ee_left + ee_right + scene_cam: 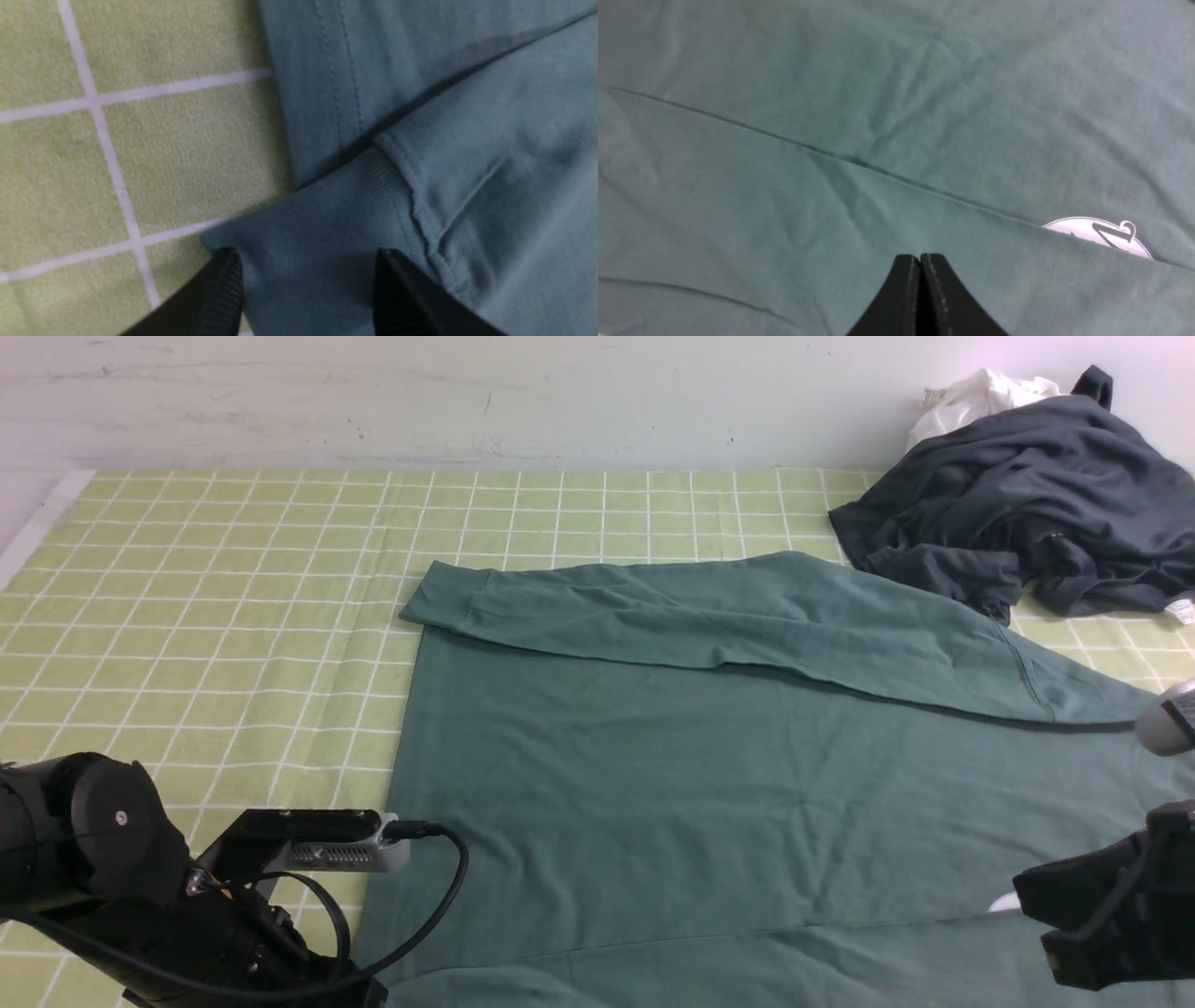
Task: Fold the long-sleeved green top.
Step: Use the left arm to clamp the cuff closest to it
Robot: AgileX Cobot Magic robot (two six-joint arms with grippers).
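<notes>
Nearest me, at the near left corner of the green long-sleeved top, my left gripper stands with its jaws wide apart, astride the ribbed cuff, gripping nothing. At the top's near right, my right gripper is pressed closed and empty over the cloth, beside the white chest mark. I judge both sleeves are laid across the body, so I should lift the left gripper straight up, not dragging the cuff, then take the hem evenly. The top lies flat on a green checked cover; its far sleeve crosses it. Beyond its far right corner sit a dark grey garment and a white cloth, against a pale wall.
</notes>
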